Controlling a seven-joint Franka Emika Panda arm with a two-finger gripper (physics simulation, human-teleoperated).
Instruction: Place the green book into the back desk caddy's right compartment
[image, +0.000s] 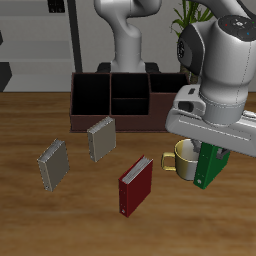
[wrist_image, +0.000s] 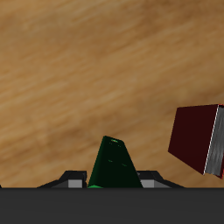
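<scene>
My gripper (image: 209, 152) is shut on the green book (image: 211, 166) and holds it upright and slightly tilted above the table, beside a yellow mug (image: 184, 155). In the wrist view the green book (wrist_image: 114, 166) sticks out from between the gripper's (wrist_image: 114, 182) jaws over bare wood. The back desk caddy (image: 110, 118), a low dark maroon box, stands farther back near the robot's base. Its black-looking sections are open to view. Its right compartment (image: 163, 98) is partly hidden behind my arm.
A dark red book (image: 135, 186) lies on the table nearer the front edge; it also shows in the wrist view (wrist_image: 195, 140). Two grey books (image: 52, 164) (image: 101, 138) stand in front of the caddy. The robot's base rises behind the caddy.
</scene>
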